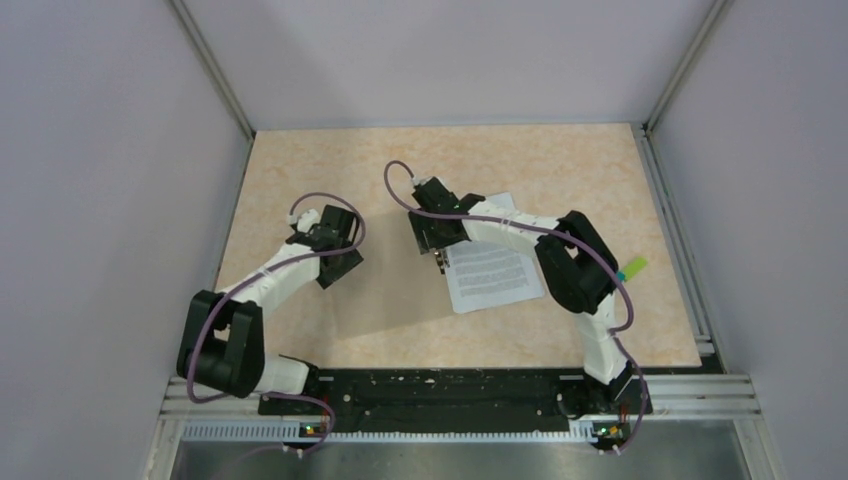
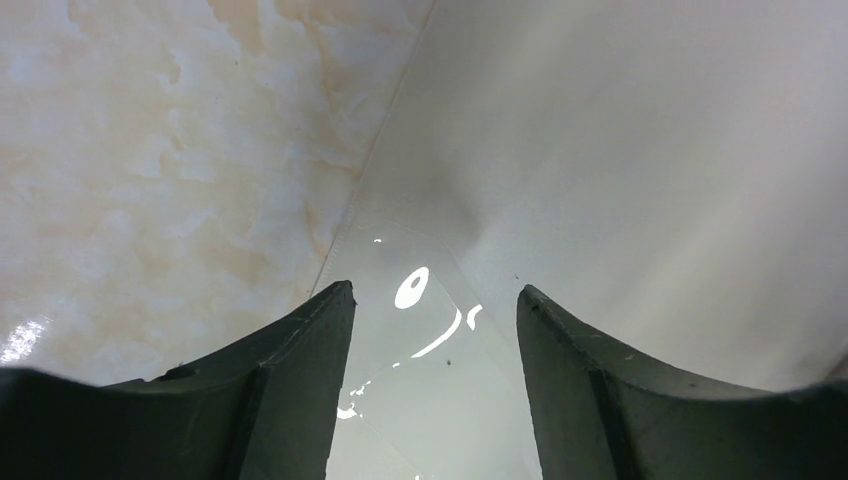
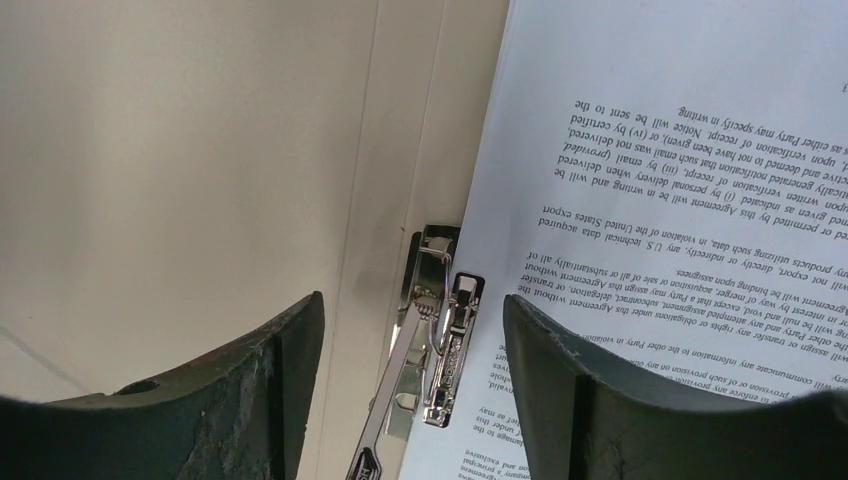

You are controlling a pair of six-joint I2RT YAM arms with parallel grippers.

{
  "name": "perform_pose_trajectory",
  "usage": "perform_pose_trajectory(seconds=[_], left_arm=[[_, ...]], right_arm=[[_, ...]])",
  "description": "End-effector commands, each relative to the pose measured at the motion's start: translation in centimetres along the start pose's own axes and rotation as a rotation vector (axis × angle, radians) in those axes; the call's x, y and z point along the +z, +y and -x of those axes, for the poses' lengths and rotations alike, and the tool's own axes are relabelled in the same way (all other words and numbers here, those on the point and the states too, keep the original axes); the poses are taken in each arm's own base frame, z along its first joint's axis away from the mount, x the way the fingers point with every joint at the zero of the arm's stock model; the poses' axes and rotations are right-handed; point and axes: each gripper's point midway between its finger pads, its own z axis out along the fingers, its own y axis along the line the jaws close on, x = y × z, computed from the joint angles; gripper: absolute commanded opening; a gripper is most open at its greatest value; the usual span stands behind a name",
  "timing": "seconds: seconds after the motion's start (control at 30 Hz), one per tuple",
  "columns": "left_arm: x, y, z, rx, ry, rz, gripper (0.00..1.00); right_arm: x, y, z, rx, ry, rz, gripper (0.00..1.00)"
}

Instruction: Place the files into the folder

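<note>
The folder lies open on the table, and its left cover (image 1: 395, 292) is nearly the tabletop's colour in the top view. Its inside looks pale cream in the right wrist view (image 3: 200, 150) and pale grey in the left wrist view (image 2: 650, 150). The files (image 1: 495, 275), white sheets printed with black text, lie on the folder's right half beside a metal clip (image 3: 440, 340) at the spine. They also show in the right wrist view (image 3: 680, 200). My right gripper (image 1: 435, 250) hovers open over the clip (image 3: 410, 300). My left gripper (image 1: 335, 262) is open and empty at the left cover's edge (image 2: 435, 295).
A clear plastic pocket (image 2: 420, 330) lies on the inside of the left cover. A small green and yellow block (image 1: 632, 268) sits at the right of the table. The marbled tabletop (image 2: 150, 150) shows left of the cover. Grey walls enclose the table.
</note>
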Motion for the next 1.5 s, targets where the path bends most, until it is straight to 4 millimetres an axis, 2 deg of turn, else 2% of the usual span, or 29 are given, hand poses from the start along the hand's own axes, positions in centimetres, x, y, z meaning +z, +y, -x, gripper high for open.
perform_pose_trajectory(seconds=[0.0,0.17,0.33,0.43,0.67,0.97,1.47], left_arm=[[-2.2,-1.1,1.6,0.027,-0.034,-0.079,0.66],[-1.8,-0.6,0.0,0.001,0.018,-0.073,0.64],[-1.0,0.0,-1.7,-0.046,0.071,-0.056,0.62],[-0.7,0.4,-2.2,-0.074,0.079,-0.040,0.61],[0.0,1.4,-2.8,-0.115,0.081,0.005,0.60],[0.6,1.8,-3.4,-0.135,0.090,0.032,0.60],[1.2,2.6,-3.8,-0.164,0.096,0.061,0.60]], right_arm=[[-4.4,1.2,4.7,-0.001,-0.120,0.050,0.66],[-7.3,1.2,4.9,-0.034,-0.143,-0.003,0.61],[-9.7,1.3,2.8,-0.099,-0.125,-0.096,0.38],[-10.2,1.4,1.8,-0.126,-0.113,-0.127,0.31],[-9.4,2.2,1.2,-0.174,-0.090,-0.150,0.20],[-8.3,2.9,1.4,-0.206,-0.085,-0.167,0.18],[-6.7,3.7,0.3,-0.203,-0.053,-0.132,0.12]])
